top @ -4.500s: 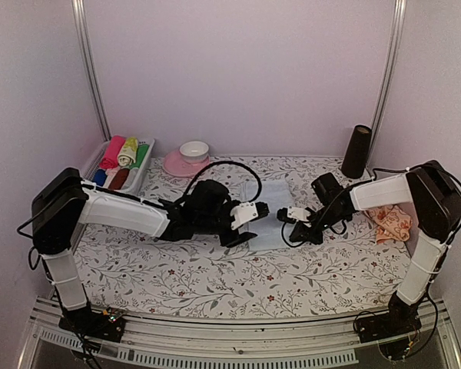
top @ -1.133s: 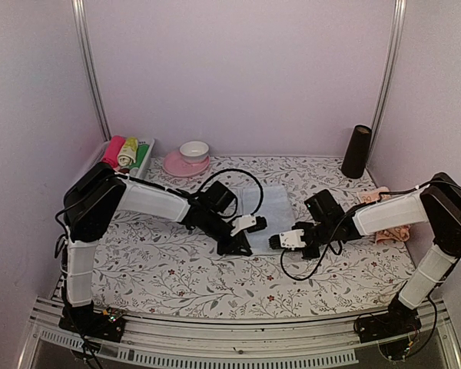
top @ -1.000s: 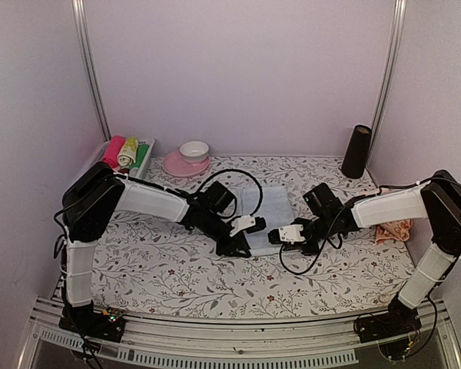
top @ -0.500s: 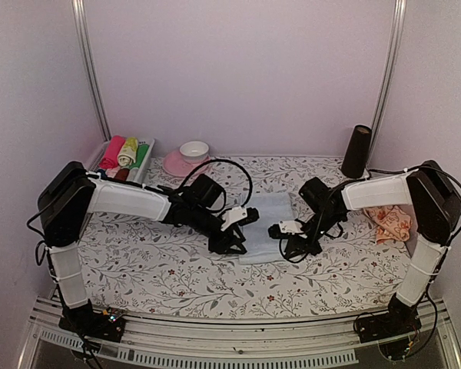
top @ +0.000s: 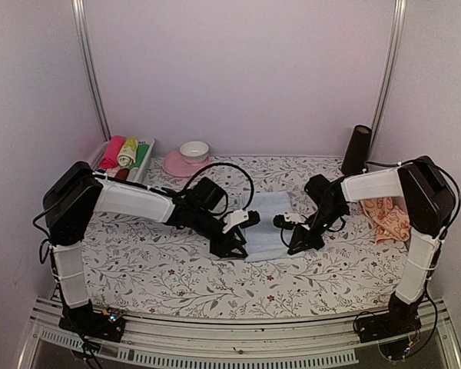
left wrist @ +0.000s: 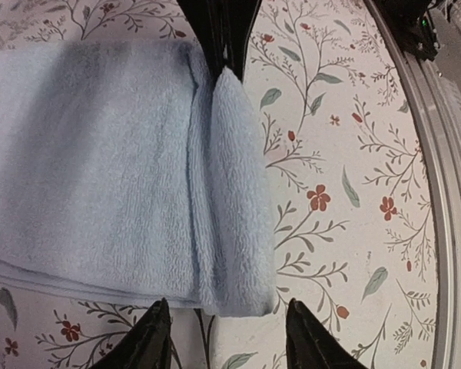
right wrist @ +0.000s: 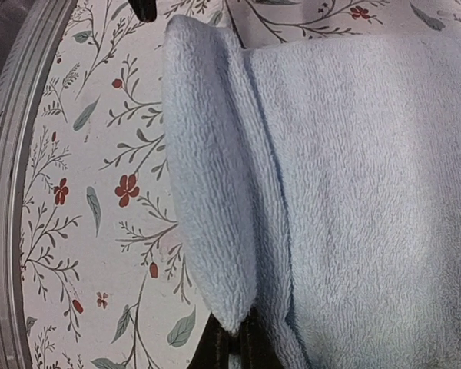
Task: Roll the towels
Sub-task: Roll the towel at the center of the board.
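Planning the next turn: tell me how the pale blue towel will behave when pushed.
Probably floppy: the pale blue towel has a soft, rounded turned-over edge. Its fuzzy pile likely grips rather than slides. That edge may flop open unpinned.

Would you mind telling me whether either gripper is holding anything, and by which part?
The right gripper is pinched shut on the pale blue towel, at one end of its rolled-over edge. The left gripper is open astride the other end.

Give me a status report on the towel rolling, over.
Left pincer open, straddling the fold's end. Right pincer shut on the blue towel, at its rolled edge. First turn only. Peach-orange towel unrolled, off to the right.
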`<action>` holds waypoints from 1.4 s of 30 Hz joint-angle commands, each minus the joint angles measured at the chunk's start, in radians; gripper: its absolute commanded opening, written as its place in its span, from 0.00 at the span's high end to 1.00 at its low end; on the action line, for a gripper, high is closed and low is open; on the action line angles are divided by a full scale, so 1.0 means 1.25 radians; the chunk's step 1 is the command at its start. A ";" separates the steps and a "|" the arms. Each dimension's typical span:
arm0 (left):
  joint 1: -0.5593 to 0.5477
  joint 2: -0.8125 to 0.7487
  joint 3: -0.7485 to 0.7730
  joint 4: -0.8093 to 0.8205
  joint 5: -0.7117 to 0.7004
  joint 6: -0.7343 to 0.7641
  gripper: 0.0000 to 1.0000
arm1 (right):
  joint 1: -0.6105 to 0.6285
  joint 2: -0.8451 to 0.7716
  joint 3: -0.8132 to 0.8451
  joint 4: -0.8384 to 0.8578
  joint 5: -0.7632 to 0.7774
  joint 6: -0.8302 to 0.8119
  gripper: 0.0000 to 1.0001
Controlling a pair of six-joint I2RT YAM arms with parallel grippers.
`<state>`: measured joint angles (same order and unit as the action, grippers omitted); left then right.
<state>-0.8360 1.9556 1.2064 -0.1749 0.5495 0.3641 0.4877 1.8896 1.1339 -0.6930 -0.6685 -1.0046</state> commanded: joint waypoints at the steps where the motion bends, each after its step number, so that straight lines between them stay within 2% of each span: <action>1: -0.001 0.036 0.015 0.021 -0.010 -0.025 0.50 | -0.004 0.029 0.029 -0.013 -0.016 0.027 0.96; 19: 0.007 0.044 0.043 0.033 0.062 -0.070 0.49 | -0.009 0.065 0.054 0.011 0.027 0.087 0.96; 29: 0.005 0.095 0.078 0.016 0.062 -0.087 0.67 | -0.010 0.057 0.054 0.013 0.033 0.093 0.96; 31: 0.006 0.092 0.077 0.014 0.068 -0.086 0.64 | -0.010 0.056 0.054 0.013 0.035 0.093 0.95; 35: 0.006 0.082 0.075 0.019 0.084 -0.091 0.50 | -0.010 0.057 0.054 0.014 0.038 0.093 0.95; 38: 0.005 0.077 0.076 0.022 0.086 -0.103 0.44 | -0.010 0.058 0.054 0.015 0.042 0.093 0.95; 42: -0.002 0.081 0.084 0.011 0.062 -0.114 0.42 | -0.010 0.057 0.054 0.016 0.043 0.095 0.95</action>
<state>-0.8356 2.0663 1.2881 -0.1520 0.6357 0.2382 0.4831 1.9461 1.1847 -0.7055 -0.6594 -0.8906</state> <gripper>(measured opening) 0.576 0.049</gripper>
